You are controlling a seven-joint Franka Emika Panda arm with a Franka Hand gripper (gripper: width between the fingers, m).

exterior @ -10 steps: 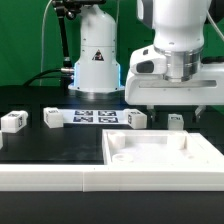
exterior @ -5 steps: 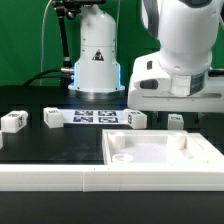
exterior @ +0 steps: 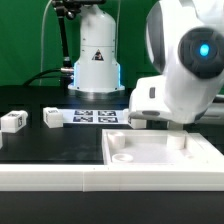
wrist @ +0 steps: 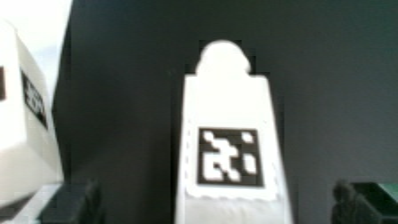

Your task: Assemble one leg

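Note:
In the wrist view a white leg (wrist: 226, 130) with a black-and-white tag lies lengthwise on the black table. It sits between my two dark fingertips (wrist: 63, 205), which stand apart on either side without touching it. My gripper (wrist: 214, 203) is open. In the exterior view the gripper (exterior: 178, 130) is low behind the far edge of the white square panel (exterior: 160, 160). The arm's body hides most of that leg. Two more legs (exterior: 12, 121) (exterior: 52, 117) lie at the exterior view's left. A third leg (exterior: 134, 118) is partly hidden by the arm.
The marker board (exterior: 95, 116) lies in front of the robot base (exterior: 97, 55). A long white bar (exterior: 50, 180) runs along the front. Another white tagged part (wrist: 18, 110) shows at the wrist view's edge, close beside the leg.
The arm has tilted and come down toward the leg behind the panel at the exterior view's right. It now covers that leg. The other parts have not moved.

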